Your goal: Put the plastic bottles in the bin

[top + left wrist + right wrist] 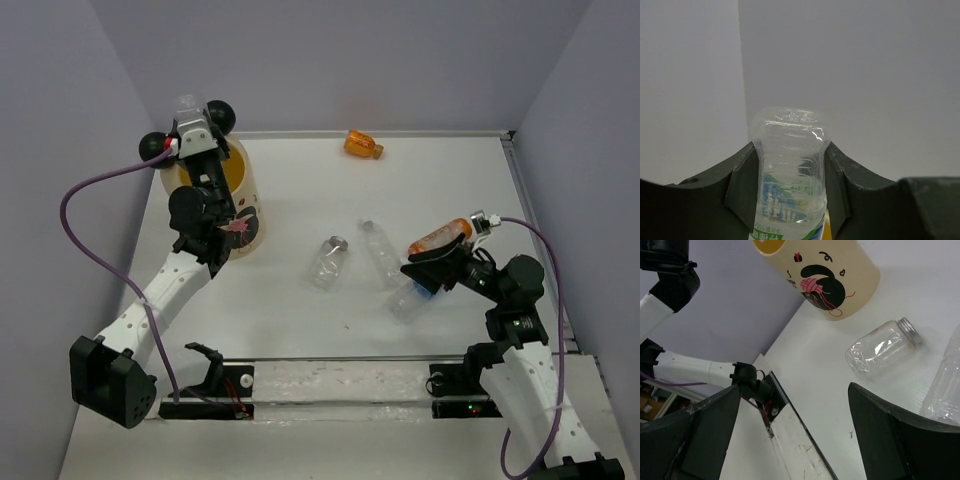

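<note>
The left gripper [790, 200] is closed on a clear bottle [790, 150], which is clamped at its waist between the two dark fingers [740, 187]. The bottle's long axis is seen to run along the fingers, with its ribbed, rounded end projecting past the fingertips and its blue-and-green label lying nearer the wrist. The plastic is thin, transparent and slightly crinkled, and the bottle is judged to be empty. In the top view the gripper is held above the bin [250, 215], at the far left part of its rim between the two black ball ears, so the yellow mouth is judged to lie just nearward and rightward of the held bottle. The right gripper [425, 272] is well to the right of the bin, with its jaws spread wide and nothing between them. A metal-capped bottle [328, 262] is lying on the table [300, 180] between the bin and that gripper, and an orange bottle [363, 145] is lying far right of the bin.
</note>
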Controlling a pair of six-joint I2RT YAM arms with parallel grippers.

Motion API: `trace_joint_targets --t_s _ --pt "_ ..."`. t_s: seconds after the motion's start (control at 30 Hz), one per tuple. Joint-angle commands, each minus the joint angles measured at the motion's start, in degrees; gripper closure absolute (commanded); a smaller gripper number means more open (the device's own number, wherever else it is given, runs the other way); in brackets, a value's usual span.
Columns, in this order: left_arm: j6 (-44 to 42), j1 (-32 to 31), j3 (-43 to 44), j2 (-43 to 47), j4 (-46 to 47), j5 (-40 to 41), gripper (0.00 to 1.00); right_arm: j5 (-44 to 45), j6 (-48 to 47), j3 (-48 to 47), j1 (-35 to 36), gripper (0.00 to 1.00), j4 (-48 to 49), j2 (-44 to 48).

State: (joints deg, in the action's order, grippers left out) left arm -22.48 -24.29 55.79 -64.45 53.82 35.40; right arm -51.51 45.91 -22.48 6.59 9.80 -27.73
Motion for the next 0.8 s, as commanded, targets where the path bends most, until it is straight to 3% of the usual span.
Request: trace_joint_targets --t_s 0.0,0.23,0.33,0.37,0.57,0.77 --pt "2.4 0.5 -3.0 -0.2 10.4 1.2 0.68 -1.7 0.5 1.3 0.6 0.07 7.1 -0.1" --pt "3.1 0.7 -6.1 -1.3 15.1 1.7 0.59 -2.4 1.3 1.4 0.6 0.08 7.3 0.0" --pt "3.7 0.7 -6.1 -1.5 13.9 1.4 0.41 -1.2 0.1 -0.4 0.6 0.09 3.3 2.3" --pt "4.5 0.7 -5.6 -1.1 13.0 1.3 0.27 -0.6 -0.7 -1.0 0.6 0.09 0.2 2.7" --pt "9.5 0.8 -2.7 1.8 3.8 -2.0 0.03 3.2 -4.9 -3.9 1.1 0.07 -7.6 0.5" --pt "13.2 0.7 0.5 6.4 -7.1 -6.0 0.01 8.9 -7.1 -4.9 6.5 0.03 -9.4 -4.6"
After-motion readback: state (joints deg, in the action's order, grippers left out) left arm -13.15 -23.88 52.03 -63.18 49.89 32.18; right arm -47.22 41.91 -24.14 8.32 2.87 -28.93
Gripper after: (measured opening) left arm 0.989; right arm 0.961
